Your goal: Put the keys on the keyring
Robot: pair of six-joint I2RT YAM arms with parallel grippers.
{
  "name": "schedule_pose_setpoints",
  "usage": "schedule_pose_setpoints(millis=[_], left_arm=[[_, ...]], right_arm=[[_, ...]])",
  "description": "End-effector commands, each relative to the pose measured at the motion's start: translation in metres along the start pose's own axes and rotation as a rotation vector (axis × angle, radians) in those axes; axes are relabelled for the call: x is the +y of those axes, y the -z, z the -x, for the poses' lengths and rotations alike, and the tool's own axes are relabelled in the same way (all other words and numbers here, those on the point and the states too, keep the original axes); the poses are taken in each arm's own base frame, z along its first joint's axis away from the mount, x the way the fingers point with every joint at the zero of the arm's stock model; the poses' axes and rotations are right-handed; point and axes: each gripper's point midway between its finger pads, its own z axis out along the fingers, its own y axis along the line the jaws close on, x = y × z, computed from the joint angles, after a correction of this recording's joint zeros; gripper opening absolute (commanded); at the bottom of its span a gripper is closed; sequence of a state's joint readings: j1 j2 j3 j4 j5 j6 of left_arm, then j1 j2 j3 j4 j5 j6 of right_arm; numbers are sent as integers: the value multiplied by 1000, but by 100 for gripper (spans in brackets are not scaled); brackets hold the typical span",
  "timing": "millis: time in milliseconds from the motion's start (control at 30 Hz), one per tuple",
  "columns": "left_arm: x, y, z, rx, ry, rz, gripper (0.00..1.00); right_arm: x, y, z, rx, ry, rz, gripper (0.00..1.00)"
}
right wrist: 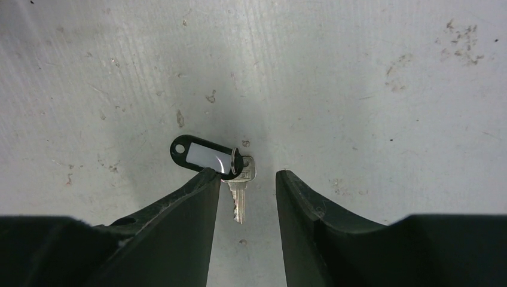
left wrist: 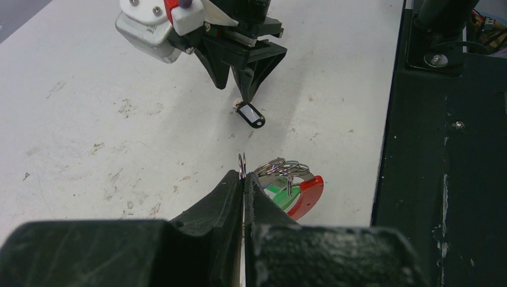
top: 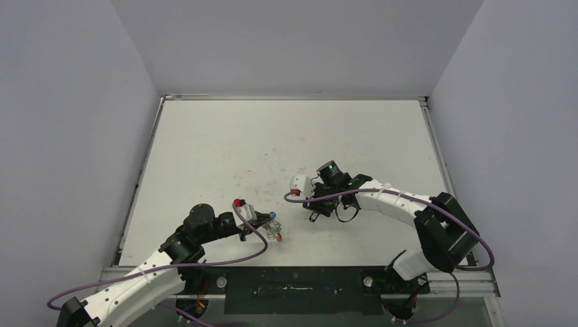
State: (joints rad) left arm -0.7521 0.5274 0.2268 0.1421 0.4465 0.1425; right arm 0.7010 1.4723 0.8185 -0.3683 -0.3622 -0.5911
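My left gripper (left wrist: 244, 176) is shut on a thin silvery ring that stands edge-on between its tips. This ring belongs to the keyring (left wrist: 286, 168), a bunch of silvery coils with a red curved section (left wrist: 309, 196); a green key head (left wrist: 280, 194) lies under the coils. The bunch sits near the table's front edge (top: 275, 229). Further back, my right gripper (right wrist: 246, 174) is open and low over a silver key (right wrist: 238, 197) with a black tag (right wrist: 200, 154). The key's shaft lies between the fingers, and the left finger (right wrist: 203, 185) is over the tag.
The white tabletop (top: 272, 143) is scuffed and walled on three sides. A black rail (left wrist: 436, 179) runs along the near edge, just in front of the keyring. The right arm's fingers (left wrist: 248, 95) hang a short way beyond the left gripper.
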Motion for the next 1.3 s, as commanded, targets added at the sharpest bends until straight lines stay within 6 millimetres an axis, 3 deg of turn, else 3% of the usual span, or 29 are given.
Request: schedule_pose_setpoints(millis=[0, 200, 567, 767, 1067, 1267], left_arm=[[3, -1, 28, -75, -44, 1, 0], [4, -1, 27, -73, -44, 5, 0], [4, -2, 28, -74, -45, 5, 0], [4, -1, 29, -74, -47, 6, 0], [4, 0, 29, -73, -51, 9, 0], [3, 1, 29, -74, -53, 7, 0]], right_arm=[[-10, -5, 7, 0, 37, -2, 41], [-9, -9, 2, 18, 35, 3, 40], [-14, -16, -1, 56, 38, 11, 27], [-14, -15, -2, 78, 37, 18, 0], [-30, 22, 27, -10, -24, -104, 0], [-28, 35, 38, -80, -108, -104, 0]])
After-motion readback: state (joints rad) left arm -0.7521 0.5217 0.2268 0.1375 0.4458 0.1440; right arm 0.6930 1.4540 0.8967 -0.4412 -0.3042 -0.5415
